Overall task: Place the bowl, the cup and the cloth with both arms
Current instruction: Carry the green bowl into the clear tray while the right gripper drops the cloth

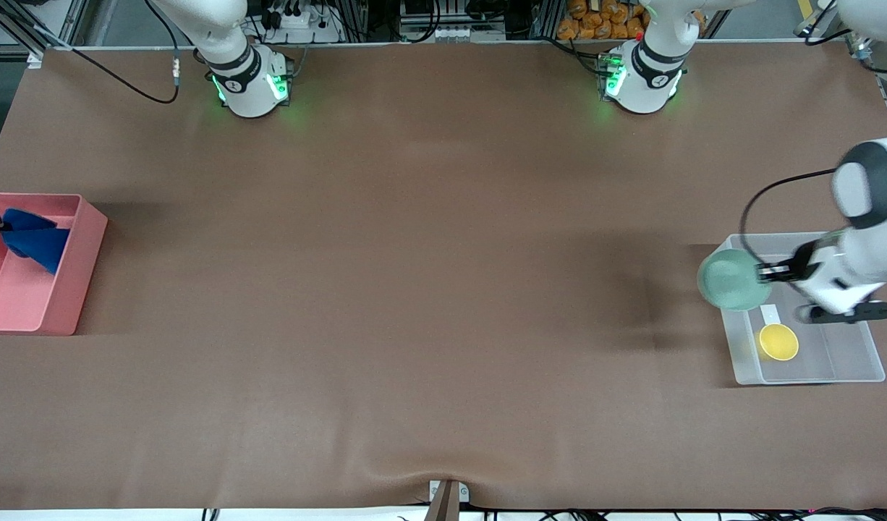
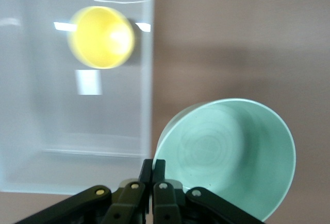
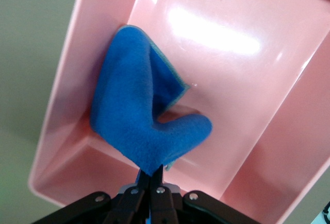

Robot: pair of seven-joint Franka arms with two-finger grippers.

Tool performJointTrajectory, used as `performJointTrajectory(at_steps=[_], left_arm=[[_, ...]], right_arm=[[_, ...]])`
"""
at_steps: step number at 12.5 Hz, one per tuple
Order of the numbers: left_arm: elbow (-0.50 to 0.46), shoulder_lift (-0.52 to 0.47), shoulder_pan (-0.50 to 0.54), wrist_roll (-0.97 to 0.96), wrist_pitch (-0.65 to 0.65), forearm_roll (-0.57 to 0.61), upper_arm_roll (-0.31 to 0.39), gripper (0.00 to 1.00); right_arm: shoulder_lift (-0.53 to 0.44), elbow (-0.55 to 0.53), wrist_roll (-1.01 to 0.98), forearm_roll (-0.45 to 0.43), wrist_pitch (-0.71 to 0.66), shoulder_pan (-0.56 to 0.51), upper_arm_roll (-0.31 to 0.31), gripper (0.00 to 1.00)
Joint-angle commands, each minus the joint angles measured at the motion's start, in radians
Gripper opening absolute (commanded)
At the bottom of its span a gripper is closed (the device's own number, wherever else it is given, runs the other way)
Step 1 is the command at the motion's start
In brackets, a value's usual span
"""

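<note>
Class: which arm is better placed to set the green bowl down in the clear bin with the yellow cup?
Left. The left gripper already grips the bowl by its rim, over the edge of the clear bin holding the cup. The right gripper holds the cloth over the pink bin.

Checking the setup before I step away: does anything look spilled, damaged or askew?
Nothing stands out. The left gripper holds the bowl over the clear bin's edge; the right gripper dangles the cloth over the pink bin.

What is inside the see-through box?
The yellow cup sits inside the clear box, open side up. The left gripper holds the green bowl over the box's edge, not inside it. The arm covers part of the box, so that part cannot be seen.
</note>
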Motion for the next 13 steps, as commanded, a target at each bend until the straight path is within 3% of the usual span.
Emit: performJointTrajectory(at_steps=[1,3,7,8,9,10,13], left_arm=[[0.016,0.014,0.002,0.11,-0.023,-0.016,0.111,0.0],[0.015,0.055,0.003,0.151,-0.008,-0.097,0.198,0.0],[-0.013,0.143,0.029,0.224,0.124,-0.102,0.208,0.0],[-0.021,0.154,0.031,0.233,0.154,-0.11,0.208,0.0],[-0.021,0.172,0.031,0.235,0.173,-0.122,0.208,0.0],[-0.024,0.187,0.029,0.235,0.197,-0.131,0.208,0.0],[-0.073,0.194,0.034,0.291,0.248,-0.145,0.208,0.0]], right_arm=[[0.041,0.024,-0.053,0.039,0.022,-0.035,0.012,0.0],[0.063,0.024,-0.09,0.076,0.03,-0.037,0.012,0.0],[0.081,0.027,-0.115,0.104,0.064,-0.043,0.012,0.0],[0.086,0.027,-0.115,0.108,0.064,-0.041,0.012,0.27],[0.089,0.033,-0.116,0.108,0.064,-0.041,0.012,0.78],[0.087,0.035,-0.115,0.111,0.062,-0.043,0.013,1.0],[0.075,0.072,-0.112,0.115,0.051,-0.037,0.012,1.0]])
